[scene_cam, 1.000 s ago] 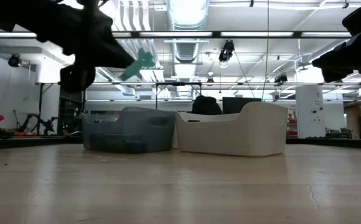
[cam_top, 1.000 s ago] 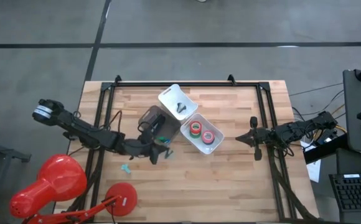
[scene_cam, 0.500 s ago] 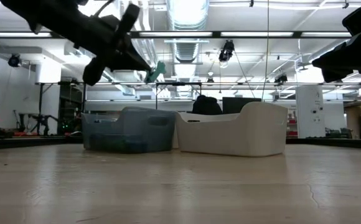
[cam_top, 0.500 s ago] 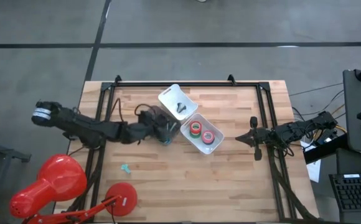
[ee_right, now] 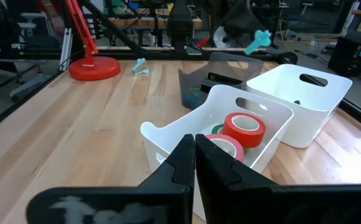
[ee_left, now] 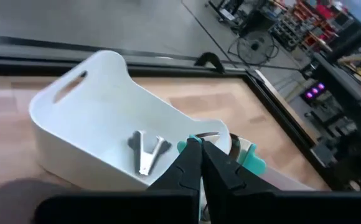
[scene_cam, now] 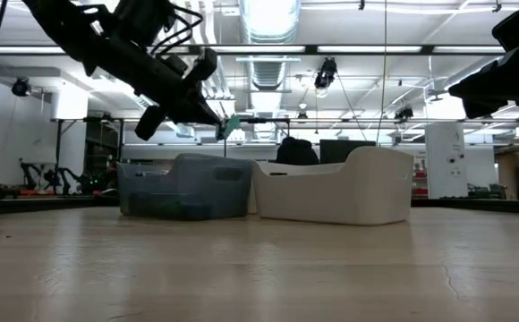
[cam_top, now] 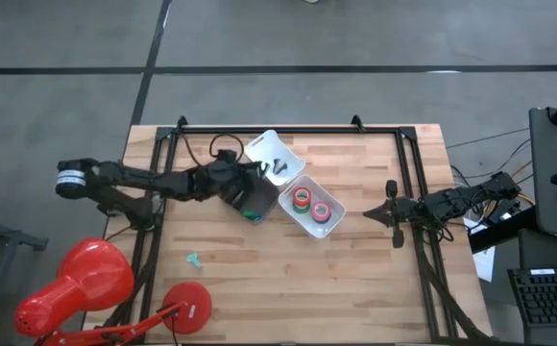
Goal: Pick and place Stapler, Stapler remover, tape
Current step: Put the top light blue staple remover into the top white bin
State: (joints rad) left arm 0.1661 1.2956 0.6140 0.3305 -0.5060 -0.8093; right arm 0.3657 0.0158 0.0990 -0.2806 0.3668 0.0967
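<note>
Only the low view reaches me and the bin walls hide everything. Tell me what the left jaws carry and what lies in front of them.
Observer: The left jaws are shut on a teal staple remover.
Operator: Name what is ahead of it.
Observer: The open white bin, which holds one grey staple remover.
Operator: Report the tape.
Observer: Red, green and pink tape rolls lie in the second white bin, beside the first.
</note>
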